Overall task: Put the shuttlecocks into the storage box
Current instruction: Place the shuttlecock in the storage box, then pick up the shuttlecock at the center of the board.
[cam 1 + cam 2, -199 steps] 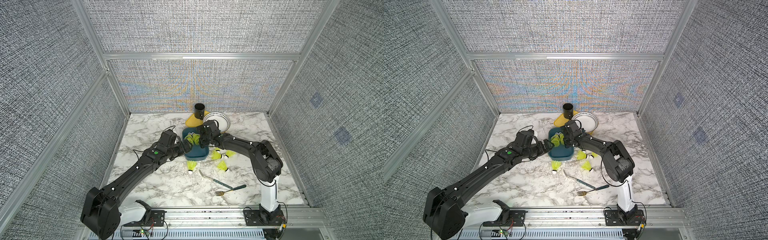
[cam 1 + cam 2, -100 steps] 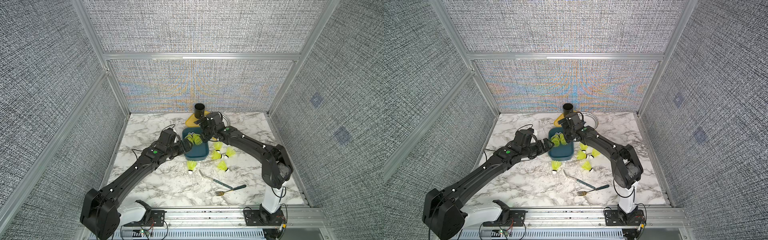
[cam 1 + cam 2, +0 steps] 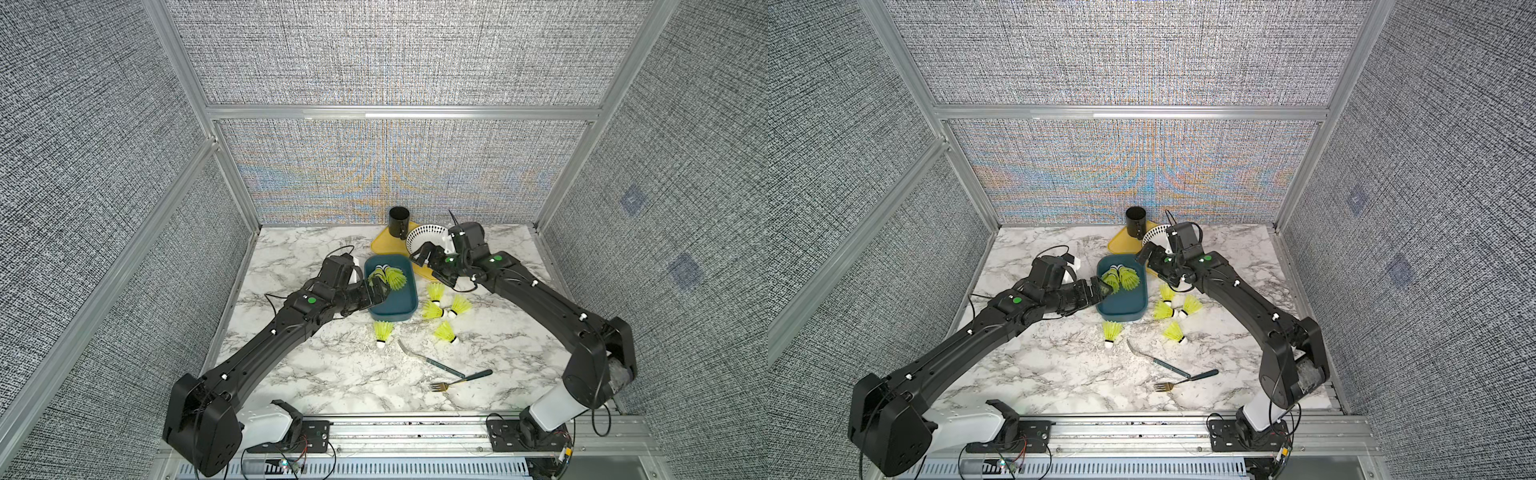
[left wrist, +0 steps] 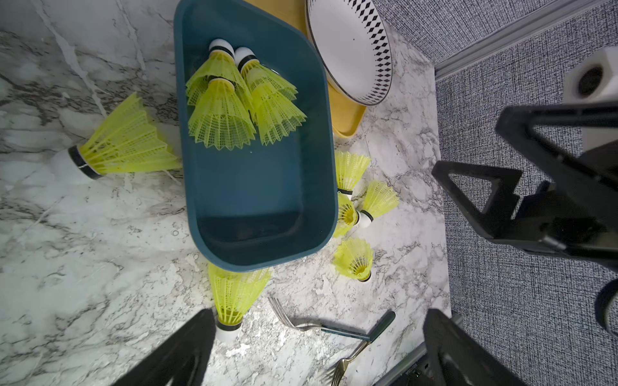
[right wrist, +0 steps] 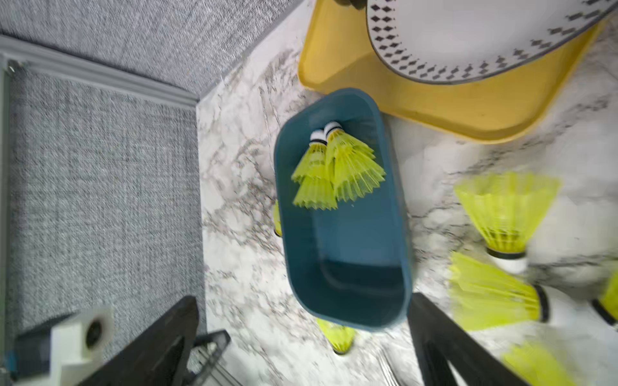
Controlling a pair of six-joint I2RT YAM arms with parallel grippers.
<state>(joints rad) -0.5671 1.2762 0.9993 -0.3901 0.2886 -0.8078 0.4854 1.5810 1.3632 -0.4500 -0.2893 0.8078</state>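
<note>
Shuttlecocks (image 4: 230, 100): a few nested upper centre in storage box (image 4: 264, 207); six left outside. My left gripper (image 4: 311, 361) and right gripper (image 5: 301, 354) gape empty.

Shuttlecocks (image 3: 392, 277) in storage box (image 3: 395, 304) and around it

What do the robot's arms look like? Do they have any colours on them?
The left arm and right arm are chunky black tubes with joints, each on a white base. Each has a round green dot near its wrist and tiny white spots along it. Thin black cables loop around them. The left gripper and right gripper have flat black fingers with triangle holes.
</note>
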